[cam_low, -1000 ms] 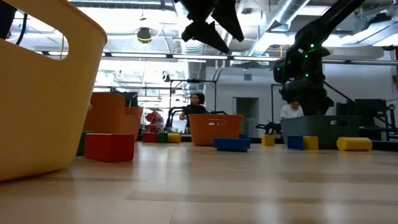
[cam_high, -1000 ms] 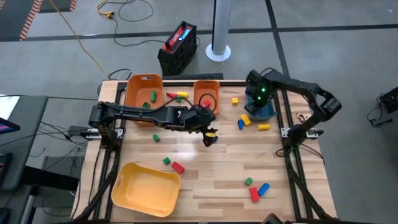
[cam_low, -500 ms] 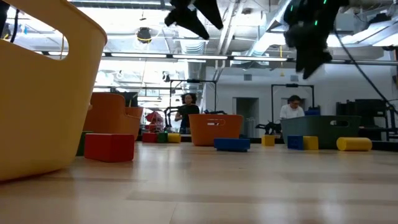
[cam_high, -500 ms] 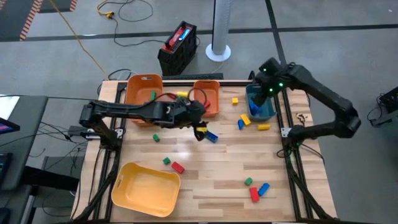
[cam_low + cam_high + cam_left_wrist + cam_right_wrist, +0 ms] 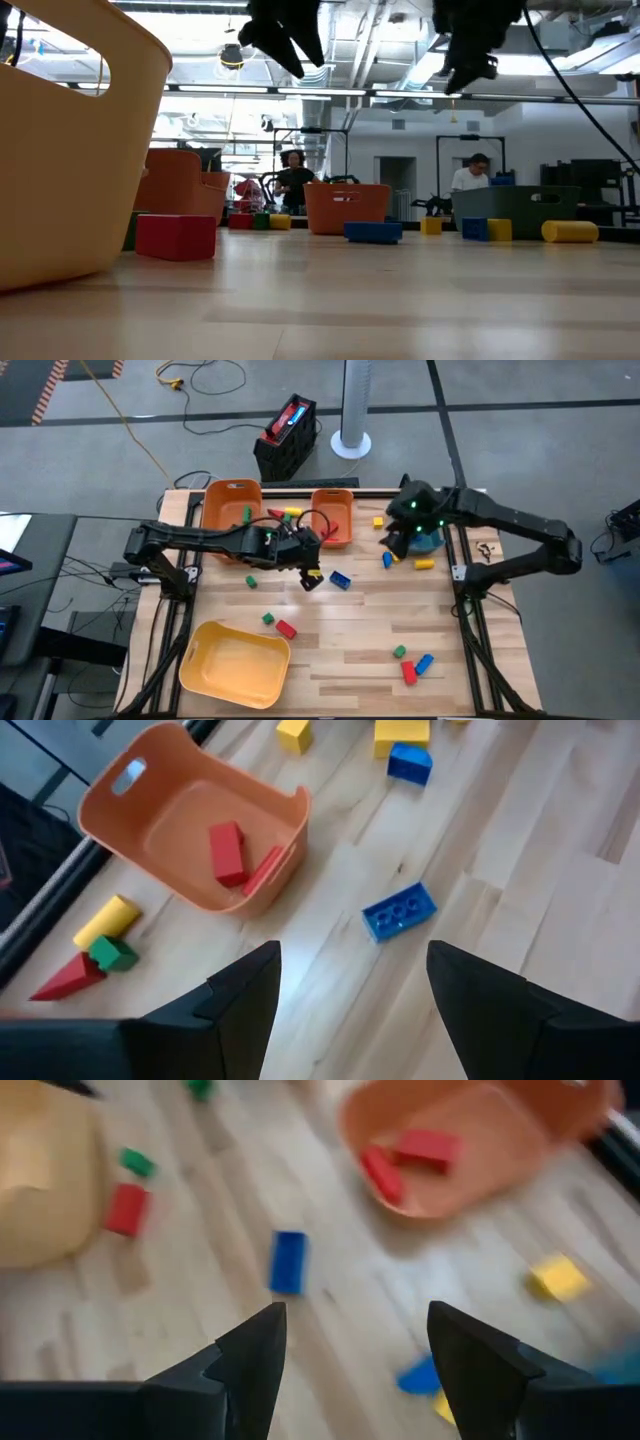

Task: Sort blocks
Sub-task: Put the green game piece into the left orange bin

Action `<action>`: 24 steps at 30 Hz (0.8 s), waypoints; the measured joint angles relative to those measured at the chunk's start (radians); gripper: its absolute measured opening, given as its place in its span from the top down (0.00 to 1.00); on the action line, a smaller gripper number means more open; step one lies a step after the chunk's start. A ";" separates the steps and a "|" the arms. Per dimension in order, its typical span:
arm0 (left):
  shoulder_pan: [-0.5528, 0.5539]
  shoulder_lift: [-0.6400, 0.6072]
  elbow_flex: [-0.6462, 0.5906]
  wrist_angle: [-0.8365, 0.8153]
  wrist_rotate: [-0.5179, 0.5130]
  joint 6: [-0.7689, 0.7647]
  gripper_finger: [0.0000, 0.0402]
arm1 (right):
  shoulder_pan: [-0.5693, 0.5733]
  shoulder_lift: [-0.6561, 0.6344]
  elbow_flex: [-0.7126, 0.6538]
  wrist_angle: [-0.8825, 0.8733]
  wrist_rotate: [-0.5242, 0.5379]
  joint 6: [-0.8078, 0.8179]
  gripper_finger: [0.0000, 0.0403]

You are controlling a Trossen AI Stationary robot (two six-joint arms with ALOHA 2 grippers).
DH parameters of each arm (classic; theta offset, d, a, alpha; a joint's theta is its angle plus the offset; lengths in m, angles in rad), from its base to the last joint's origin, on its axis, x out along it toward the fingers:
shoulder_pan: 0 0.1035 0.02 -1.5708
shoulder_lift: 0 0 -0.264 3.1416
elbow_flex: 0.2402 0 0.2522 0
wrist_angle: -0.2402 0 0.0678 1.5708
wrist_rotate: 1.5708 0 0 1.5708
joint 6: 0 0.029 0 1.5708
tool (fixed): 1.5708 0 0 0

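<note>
A blue block point(image 5: 340, 579) point(image 5: 398, 910) lies flat on the table just right of my left gripper point(image 5: 312, 579) point(image 5: 350, 960), which hangs open and empty above the table's middle. My right gripper point(image 5: 394, 547) point(image 5: 355, 1320) also hangs open and empty, above the table left of the teal bin point(image 5: 430, 542). Two red blocks point(image 5: 240, 860) lie in the small orange bin point(image 5: 333, 517). A green block point(image 5: 246, 514) lies in the larger orange bin point(image 5: 231, 503). Other blocks are scattered over the table, such as the red one point(image 5: 287, 628) and the green one point(image 5: 268, 618).
A yellow bin point(image 5: 235, 663) stands at the near left corner. Yellow and blue blocks point(image 5: 392, 557) and a yellow cylinder point(image 5: 424, 564) lie near the teal bin. Green, blue and red blocks point(image 5: 410, 663) lie near right. Red, yellow and green pieces point(image 5: 285, 512) lie between the orange bins.
My right gripper has risen out of the teal bin and swung toward the table's middle, turning as it went. My left gripper has drawn back toward the table's left edge, which uncovers the blue block lying on the table.
</note>
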 joint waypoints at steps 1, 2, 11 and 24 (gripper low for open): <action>-0.003 0.000 -0.001 0.004 0.002 -0.008 0.39 | 0.024 0.000 -0.003 0.022 -0.013 0.013 0.37; -0.006 -0.002 -0.001 0.011 0.003 -0.016 0.39 | 0.048 0.000 -0.004 0.035 -0.025 0.024 0.37; -0.063 -0.003 -0.001 -0.066 0.074 -0.025 0.39 | 0.252 0.004 -0.004 -0.006 -0.073 -0.007 0.37; -0.058 0.005 -0.048 0.068 0.061 0.077 0.39 | 0.417 0.015 -0.019 0.040 0.059 0.040 0.37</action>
